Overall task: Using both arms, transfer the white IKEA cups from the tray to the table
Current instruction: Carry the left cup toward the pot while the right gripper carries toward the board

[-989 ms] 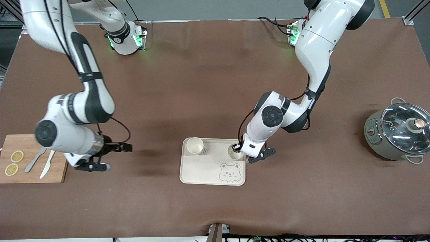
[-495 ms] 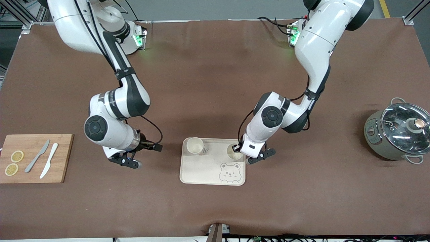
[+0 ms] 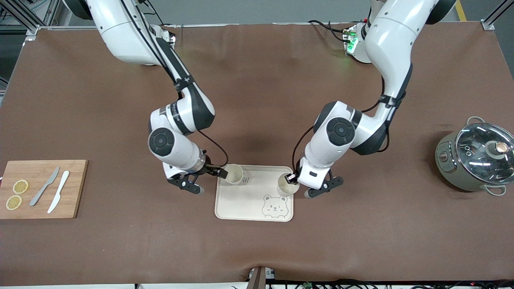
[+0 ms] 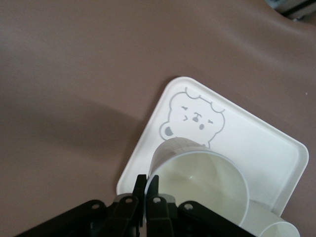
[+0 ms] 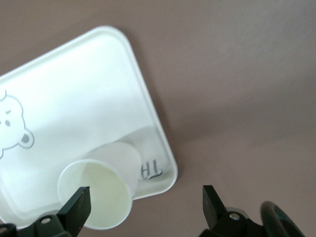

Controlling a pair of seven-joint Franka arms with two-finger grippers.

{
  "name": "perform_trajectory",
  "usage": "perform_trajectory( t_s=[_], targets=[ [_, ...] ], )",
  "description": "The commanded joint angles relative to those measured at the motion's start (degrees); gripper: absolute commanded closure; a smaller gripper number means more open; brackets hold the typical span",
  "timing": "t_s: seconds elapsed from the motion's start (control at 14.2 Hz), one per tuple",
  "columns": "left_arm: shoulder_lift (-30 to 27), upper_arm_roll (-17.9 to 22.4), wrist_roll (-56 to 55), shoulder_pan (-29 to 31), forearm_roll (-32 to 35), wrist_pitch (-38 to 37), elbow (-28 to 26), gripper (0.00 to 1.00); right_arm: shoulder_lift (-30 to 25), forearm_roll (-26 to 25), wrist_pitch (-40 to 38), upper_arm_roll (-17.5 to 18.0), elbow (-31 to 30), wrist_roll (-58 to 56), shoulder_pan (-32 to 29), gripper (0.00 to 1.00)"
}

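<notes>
A cream bear-printed tray point(image 3: 241, 204) lies at the table's middle. One white cup point(image 3: 234, 174) stands on the tray's corner toward the right arm's end. My right gripper point(image 3: 220, 173) is open beside it. In the right wrist view this cup point(image 5: 96, 200) sits against one finger point(image 5: 79, 207), and the gripper's gap point(image 5: 144, 192) spans the tray point(image 5: 74, 98) corner and bare table. My left gripper point(image 3: 290, 178) is shut on the rim of the second cup point(image 3: 287, 188) and holds it over the tray's other end. The left wrist view shows that pinch point(image 4: 146, 178) on the cup point(image 4: 202, 182).
A wooden cutting board point(image 3: 40, 188) with lemon slices and two knives lies at the right arm's end. A grey pot with a glass lid point(image 3: 476, 156) stands at the left arm's end. Brown table surrounds the tray.
My right arm swung from near the cutting board to the tray and now sits beside the standing cup. My left gripper closed on its cup and lifted it.
</notes>
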Motion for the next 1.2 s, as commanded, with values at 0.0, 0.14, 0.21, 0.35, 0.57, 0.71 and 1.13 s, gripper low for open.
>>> perform_trajectory(
  t_s=[0.0, 0.14, 0.21, 0.35, 0.57, 0.71, 1.13],
  targets=[
    [-3.14, -0.04, -1.09, 1.9, 4.03, -4.74, -1.76, 1.0, 1.77, 1.34, 1.41, -0.59, 1.36, 1.64, 1.34, 0.09],
    [-4.63, -0.12, -0.66, 3.48, 5.54, -5.72, -4.65, 1.0, 2.22, 1.34, 1.68, -0.59, 1.45, 3.74, 1.78, 0.26],
    [-5.07, -0.12, -0.3, 4.54, 5.72, -5.72, -5.45, 1.0, 2.74, 1.25, 2.11, -0.67, 1.45, 3.84, 2.04, 0.32],
    [-5.51, -0.12, 1.19, 6.47, 5.72, -5.72, -6.42, 1.0, 3.71, 1.16, 5.09, -0.67, 0.66, 3.93, 2.13, 0.44],
    [-7.09, -0.12, 3.46, 9.72, 5.89, -5.81, -9.4, 1.0, 4.15, 1.25, 7.31, -0.67, 0.21, 9.0, 3.27, 0.86],
    [-9.02, -0.12, 6.72, 12.96, 6.07, -5.81, -13.61, 1.0, 3.89, 1.25, 6.87, -0.59, 0.39, 10.43, 3.28, 1.0],
    [-10.53, -0.21, 9.19, 18.34, 6.07, -5.55, -20.04, 1.0, 2.04, 0.46, -8.83, -0.94, 6.52, 9.21, 1.88, 1.0]
  ],
)
